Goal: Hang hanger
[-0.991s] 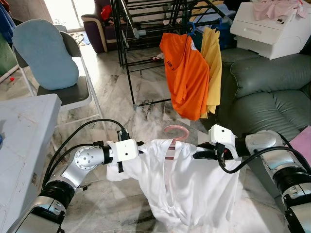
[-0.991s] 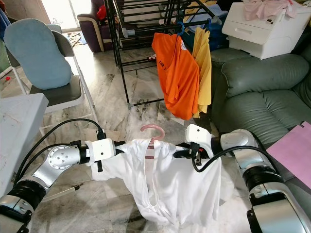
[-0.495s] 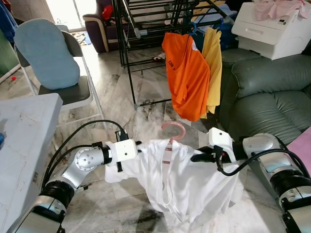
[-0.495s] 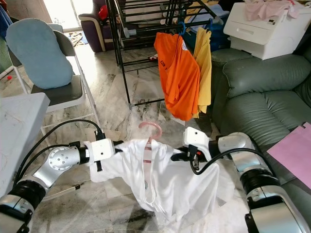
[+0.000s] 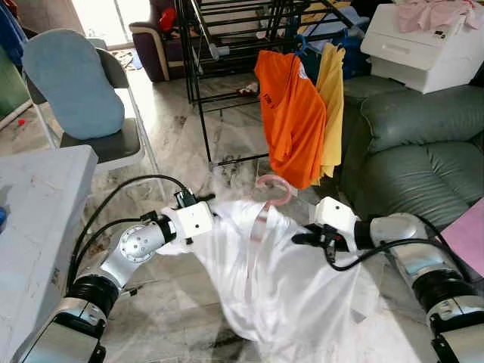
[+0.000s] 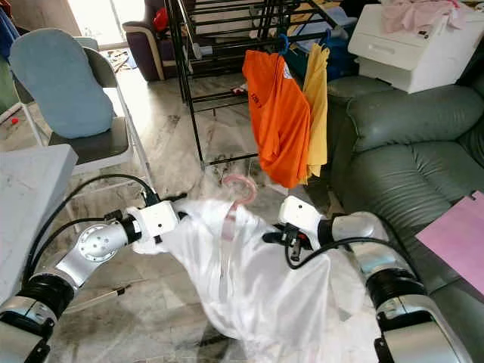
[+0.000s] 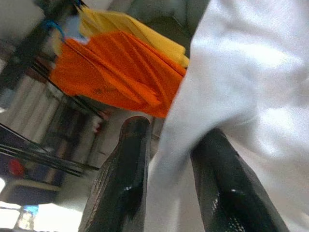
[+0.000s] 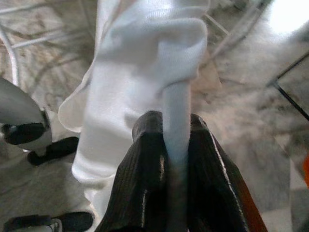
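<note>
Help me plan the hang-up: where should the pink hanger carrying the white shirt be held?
By its shoulder ends under the white shirt, from either side, as the right gripper holds it. That probably leaves the pink hanger hook free for the rack.

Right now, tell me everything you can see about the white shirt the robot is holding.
The white shirt is thin, soft-looking fabric, draped on a pink hanger whose hook sticks up at the collar. It is stretched between both arms: the left end effector has one shoulder's cloth between its fingers, and the right end effector is shut on a fold at the other. Its body sags in loose wrinkles toward the marble floor, in front of the orange shirt.
</note>
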You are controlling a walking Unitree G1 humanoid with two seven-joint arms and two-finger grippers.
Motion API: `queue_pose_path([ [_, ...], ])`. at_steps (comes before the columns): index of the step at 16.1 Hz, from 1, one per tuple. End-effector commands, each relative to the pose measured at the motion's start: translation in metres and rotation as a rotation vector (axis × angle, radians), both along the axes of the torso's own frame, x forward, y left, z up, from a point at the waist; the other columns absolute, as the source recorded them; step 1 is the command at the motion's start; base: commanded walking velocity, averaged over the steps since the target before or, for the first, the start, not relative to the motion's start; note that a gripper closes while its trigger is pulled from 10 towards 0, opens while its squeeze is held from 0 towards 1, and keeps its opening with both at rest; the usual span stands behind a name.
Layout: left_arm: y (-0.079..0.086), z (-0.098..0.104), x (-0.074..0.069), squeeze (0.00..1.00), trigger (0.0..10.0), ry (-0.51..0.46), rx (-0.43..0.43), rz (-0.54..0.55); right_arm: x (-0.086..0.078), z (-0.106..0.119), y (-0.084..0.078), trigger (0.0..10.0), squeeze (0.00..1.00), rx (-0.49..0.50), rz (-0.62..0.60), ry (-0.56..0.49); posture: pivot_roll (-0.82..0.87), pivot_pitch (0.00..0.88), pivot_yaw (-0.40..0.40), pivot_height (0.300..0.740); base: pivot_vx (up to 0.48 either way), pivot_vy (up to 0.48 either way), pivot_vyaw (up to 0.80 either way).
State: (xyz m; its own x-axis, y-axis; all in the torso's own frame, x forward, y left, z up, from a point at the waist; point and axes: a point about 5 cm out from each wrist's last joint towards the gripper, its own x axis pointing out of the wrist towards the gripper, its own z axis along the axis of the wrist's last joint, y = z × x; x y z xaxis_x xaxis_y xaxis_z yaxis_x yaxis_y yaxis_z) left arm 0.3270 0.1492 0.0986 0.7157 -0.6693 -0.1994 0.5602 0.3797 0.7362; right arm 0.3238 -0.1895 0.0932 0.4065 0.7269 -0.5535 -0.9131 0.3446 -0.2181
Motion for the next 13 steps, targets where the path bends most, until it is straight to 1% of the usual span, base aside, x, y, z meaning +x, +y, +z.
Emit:
queue_pose_path([
  [1, 0.005, 0.008, 0.002, 1.0, 10.0, -0.056, -0.014, 0.015, 0.001, -0.002, -0.001, 0.0, 0.0, -0.014, -0.032, 0.0, -0.11, 0.0, 0.02, 0.74, 0.0, 0.0, 0.0],
  [2, 0.007, 0.009, 0.002, 1.0, 10.0, -0.058, -0.071, 0.06, 0.002, -0.005, 0.003, 0.0, 0.0, 0.008, -0.088, 0.001, -0.11, 0.0, 0.019, 0.74, 0.0, 0.0, 0.0],
  [3, 0.007, 0.008, 0.002, 1.0, 10.0, -0.045, -0.111, 0.08, 0.003, -0.007, 0.005, 0.0, 0.0, 0.012, -0.119, -0.007, -0.11, 0.0, 0.019, 0.74, 0.0, 0.0, 0.0],
  [4, 0.007, 0.004, 0.0, 1.0, 10.0, -0.027, -0.176, 0.118, 0.004, -0.011, 0.011, 0.0, 0.0, 0.027, -0.163, -0.012, -0.11, 0.0, 0.02, 0.74, 0.0, 0.0, 0.0],
  [5, 0.009, -0.003, -0.003, 1.0, 10.0, 0.021, -0.266, 0.182, 0.005, -0.013, 0.016, 0.0, 0.0, 0.048, -0.223, -0.016, -0.12, 0.0, 0.022, 0.74, 0.0, 0.0, 0.0],
  [6, 0.012, -0.006, -0.003, 1.0, 10.0, 0.045, -0.317, 0.235, 0.006, -0.013, 0.018, 0.0, 0.0, 0.05, -0.249, -0.025, -0.12, 0.0, 0.023, 0.74, 0.0, 0.0, 0.0],
  [7, 0.016, -0.013, -0.005, 1.0, 10.0, 0.091, -0.442, 0.353, 0.011, -0.013, 0.021, 0.0, 0.0, 0.075, -0.338, -0.049, -0.12, 0.0, 0.023, 0.74, 0.0, 0.0, 0.0],
  [8, 0.018, -0.016, -0.007, 1.0, 10.0, 0.118, -0.512, 0.402, 0.013, -0.012, 0.023, 0.0, 0.0, 0.104, -0.396, -0.065, -0.11, 0.0, 0.02, 0.74, 0.0, 0.0, 0.0],
  [9, 0.022, -0.021, -0.011, 1.0, 10.0, 0.155, -0.644, 0.495, 0.015, -0.011, 0.024, 0.0, 0.0, 0.144, -0.486, -0.07, -0.11, 0.0, 0.02, 0.74, 0.0, 0.0, 0.0],
  [10, 0.028, -0.024, -0.014, 1.0, 10.0, 0.167, -0.742, 0.586, 0.017, -0.012, 0.025, 0.0, 0.0, 0.179, -0.573, -0.065, -0.11, 0.0, 0.019, 0.74, 0.0, 0.0, 0.0],
  [12, 0.036, -0.027, -0.021, 1.0, 10.0, 0.157, -0.842, 0.697, 0.014, -0.016, 0.027, 0.0, 0.0, 0.217, -0.661, -0.062, -0.1, 0.0, 0.018, 0.74, 0.0, 0.0, 0.0],
  [13, 0.041, -0.029, -0.026, 1.0, 10.0, 0.159, -0.875, 0.746, 0.012, -0.018, 0.029, 0.0, 0.0, 0.244, -0.708, -0.065, -0.1, 0.0, 0.019, 0.74, 0.0, 0.0, 0.0],
])
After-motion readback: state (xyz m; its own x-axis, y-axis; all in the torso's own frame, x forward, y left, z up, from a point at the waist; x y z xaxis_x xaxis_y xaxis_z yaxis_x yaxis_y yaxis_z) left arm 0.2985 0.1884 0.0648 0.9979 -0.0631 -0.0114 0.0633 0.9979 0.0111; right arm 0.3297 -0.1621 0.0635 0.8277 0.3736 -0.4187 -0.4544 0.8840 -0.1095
